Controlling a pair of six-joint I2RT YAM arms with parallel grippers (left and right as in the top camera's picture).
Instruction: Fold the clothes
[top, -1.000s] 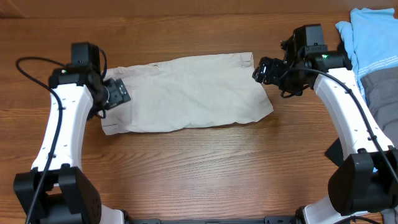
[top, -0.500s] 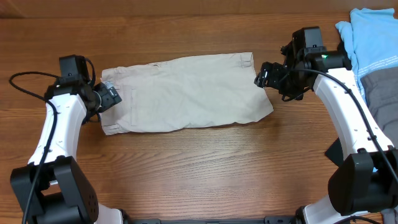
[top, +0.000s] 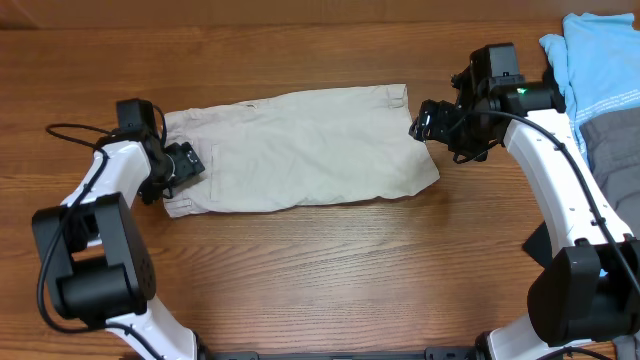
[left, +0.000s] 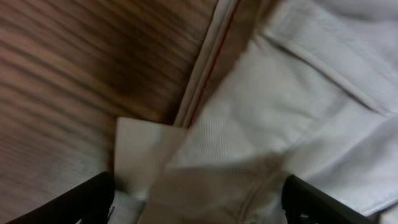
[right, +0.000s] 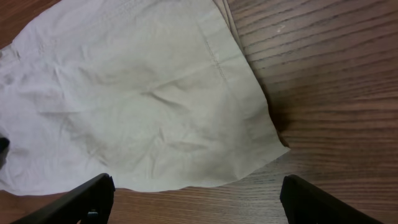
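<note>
left pincer (top: 189, 160) and right pincer (top: 419, 122) gape over the flat shorts (top: 300, 150).

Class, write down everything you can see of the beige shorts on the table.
The beige shorts look like light cotton, lightly wrinkled, lying flat and spread lengthwise on the wooden table. Stitched seams show; one edge carries a thin red line. The left gripper, jaws open, sits over one end; the right gripper, also open, is beside the other.

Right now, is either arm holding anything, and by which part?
Nothing is held. The left gripper and right gripper sit at opposite ends of the shorts, jaws open.
</note>
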